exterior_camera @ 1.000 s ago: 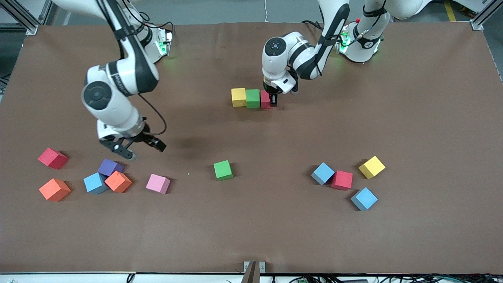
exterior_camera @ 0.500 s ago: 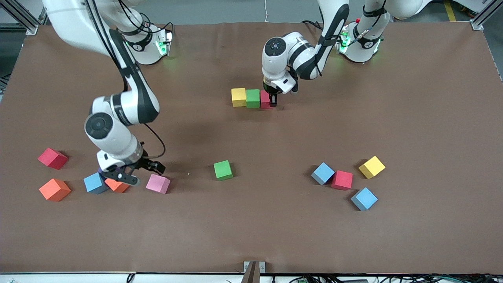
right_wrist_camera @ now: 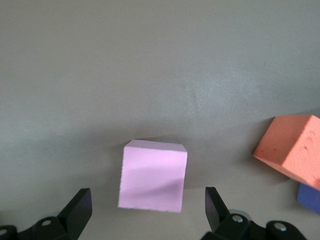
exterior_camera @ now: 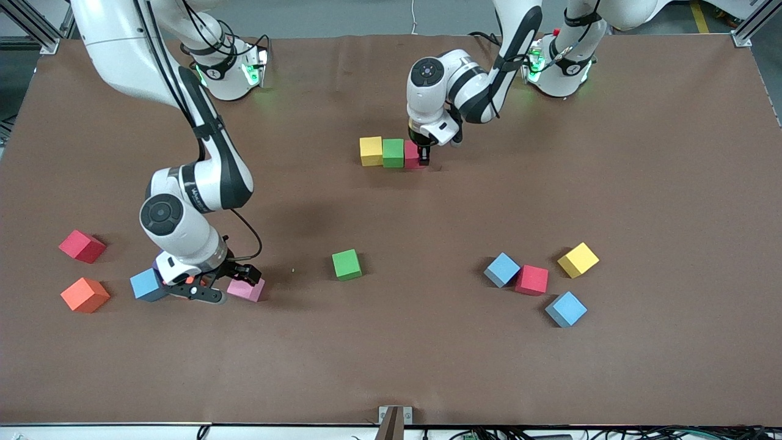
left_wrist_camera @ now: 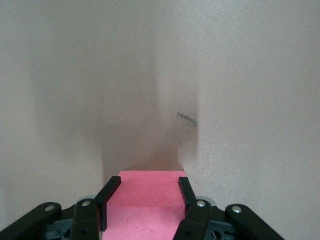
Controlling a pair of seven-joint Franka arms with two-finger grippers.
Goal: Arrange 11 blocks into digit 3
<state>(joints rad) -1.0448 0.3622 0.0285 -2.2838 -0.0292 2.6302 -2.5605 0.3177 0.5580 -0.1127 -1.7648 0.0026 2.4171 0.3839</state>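
Pink foam cube (right_wrist_camera: 152, 176) sits between the spread fingers of the right gripper (exterior_camera: 221, 286); the left gripper (exterior_camera: 421, 154) pinches a red foam cube (left_wrist_camera: 144, 204) beside the green foam cube (exterior_camera: 393, 153)

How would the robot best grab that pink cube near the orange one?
From straight above, I'd say, closing on two opposite flat side faces of the pink cube. It lies flat on the table with bare table along both of those sides, and the right gripper already hangs open over it, one finger on each side. The orange cube lies apart.
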